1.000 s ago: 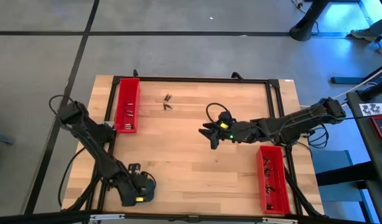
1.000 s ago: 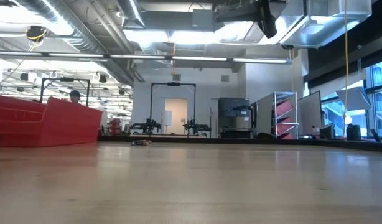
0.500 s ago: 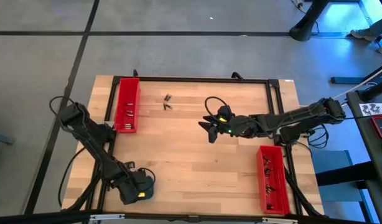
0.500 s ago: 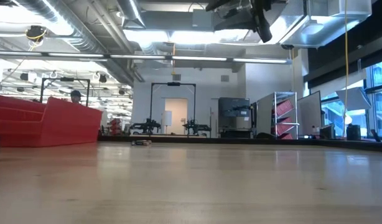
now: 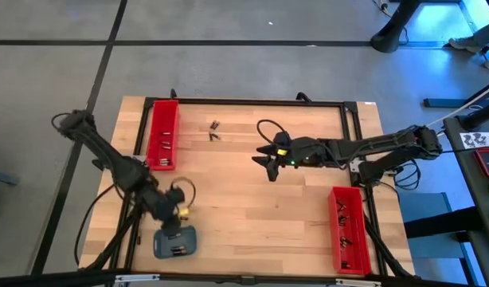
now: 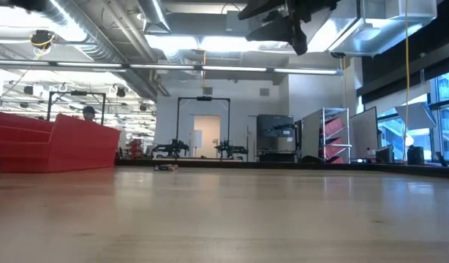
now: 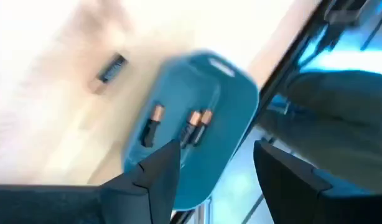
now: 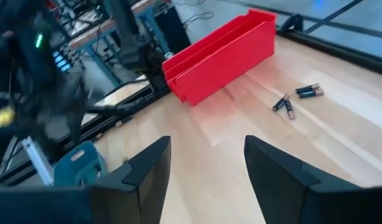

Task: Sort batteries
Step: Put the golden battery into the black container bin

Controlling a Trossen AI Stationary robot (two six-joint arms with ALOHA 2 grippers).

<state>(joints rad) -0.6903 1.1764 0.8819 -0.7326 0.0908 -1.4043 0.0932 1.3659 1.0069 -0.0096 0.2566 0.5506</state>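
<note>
High view: the left tool [image 5: 174, 227] hangs just above the blue-grey tray [image 5: 174, 242] at the worktop's [image 5: 244, 199] near left edge. The right tool [image 5: 267, 163] hovers mid-worktop. A few loose batteries [image 5: 214, 130] lie near the far edge, beside the left red bin [image 5: 162, 134]; a second red bin [image 5: 349, 227] sits near right.

Left wrist view: fingers [image 7: 155, 171] spread, released, over the tray holding three batteries.

Right wrist view: fingers [image 8: 147, 168] apart, empty, facing the loose batteries.

3 batteries [image 7: 178, 124] lie in the small tray [image 5: 174, 241] at the table's [image 5: 244, 203] near left. Loose batteries [image 5: 214, 131] lie far, right of the left long tray [image 5: 162, 134]. Another long tray [image 5: 348, 229] sits near right.
</note>
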